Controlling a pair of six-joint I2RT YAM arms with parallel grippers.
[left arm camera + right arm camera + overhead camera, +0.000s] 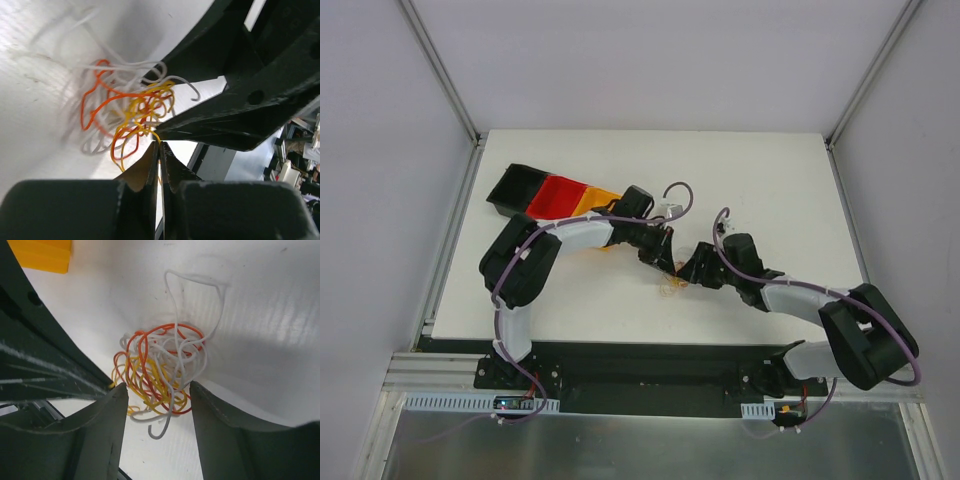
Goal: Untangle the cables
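Fingers (145,170) of the left tool (159,146) fill the bottom of its wrist view. They are pressed together with no gap between them. A yellow strand of the cables (130,115) runs straight into their tips, so this tool appears to be pinching that 1 strand. The rest of the tangle spreads beyond the tips as loose loops of orange, yellow and white wire lying on the white desk (40,125).

In the right wrist view, the right tool (157,387) stands spread. Its 2 fingers (100,430) sit on either side of the near end of the cables (160,365), and nothing is gripped between them. A white strand curls out toward the camera between the fingers, and another white loop reaches away from the bundle across the desk.

From above, the cables (672,288) are a small orange-tan knot about midway between the left and right edges of the desk (770,200), nearer its near edge than its far one. The left tool (665,262) and the right tool (685,272) meet just above the knot, coming in from opposite sides.

Toward the far left corner, 3 bins sit side by side in a slanted row: a black bin (515,187), a red bin (555,195) and an orange bin (598,200). The left arm crosses in front of the orange one.
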